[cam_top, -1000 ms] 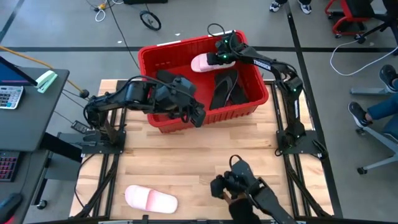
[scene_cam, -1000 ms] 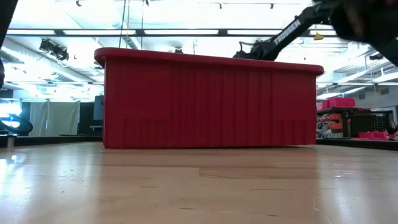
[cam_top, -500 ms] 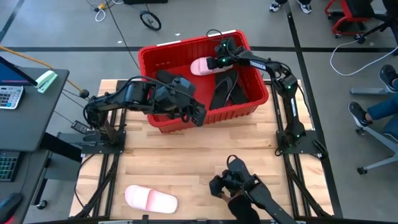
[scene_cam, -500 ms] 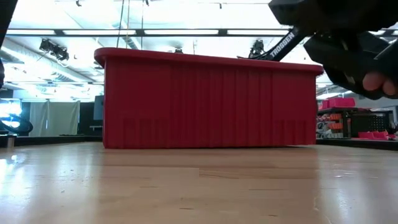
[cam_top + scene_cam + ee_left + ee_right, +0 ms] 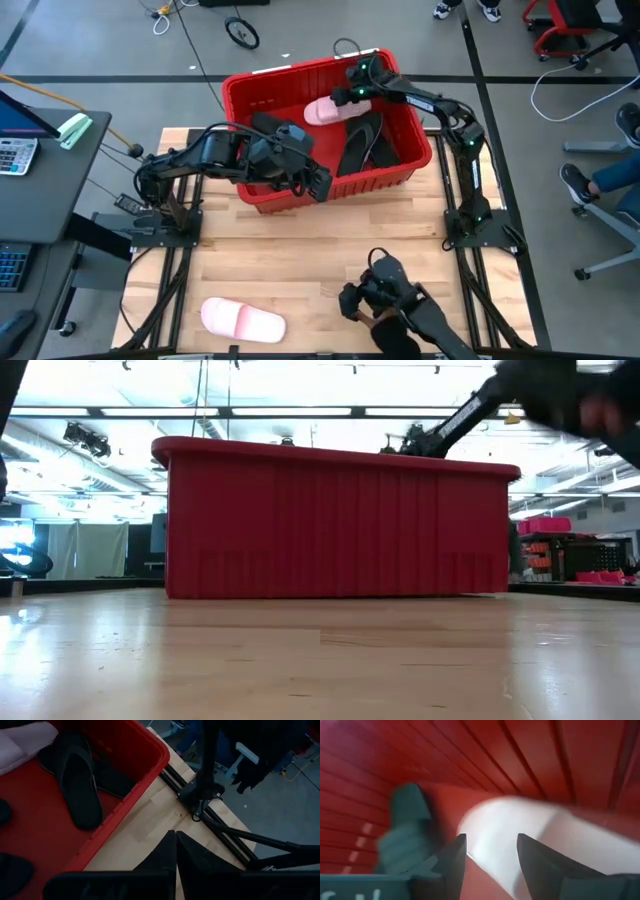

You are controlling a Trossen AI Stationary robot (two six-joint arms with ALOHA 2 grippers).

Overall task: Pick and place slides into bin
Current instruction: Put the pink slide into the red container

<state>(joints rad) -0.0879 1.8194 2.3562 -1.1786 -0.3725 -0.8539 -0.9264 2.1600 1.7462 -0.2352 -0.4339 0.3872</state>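
Start at the lower left of the high view, where you have one pale pink slide [image 5: 243,320] lying alone on the wooden table [image 5: 300,250], well apart from everything else. Moving right, your left arm reaches from the left edge of the table toward the middle of the frame, and the left gripper [image 5: 318,185] sits over the near rim of the bin, at its lower edge in the picture; its fingers [image 5: 176,851] are pressed together with nothing between them (the left wrist view shows them as one closed dark wedge over the table just outside the crate). The red bin [image 5: 245,92] takes up the upper centre of the high view, and in the low view it fills the middle of the frame as a broad ribbed wall [image 5: 340,525]. Inside it you can see black slides [image 5: 366,142] lying toward the right half, and a second pink slide [image 5: 328,110] near the far wall, toward the top of the picture. Your right gripper [image 5: 352,92] hangs just over that pink slide; in the right wrist view its two fingers [image 5: 454,856] stand spread apart with the pale slide [image 5: 520,830] lying beyond them, let go and not pinched. At the lower right of the high view, a person's hand [image 5: 385,322] works a dark handheld control near the table's front edge.
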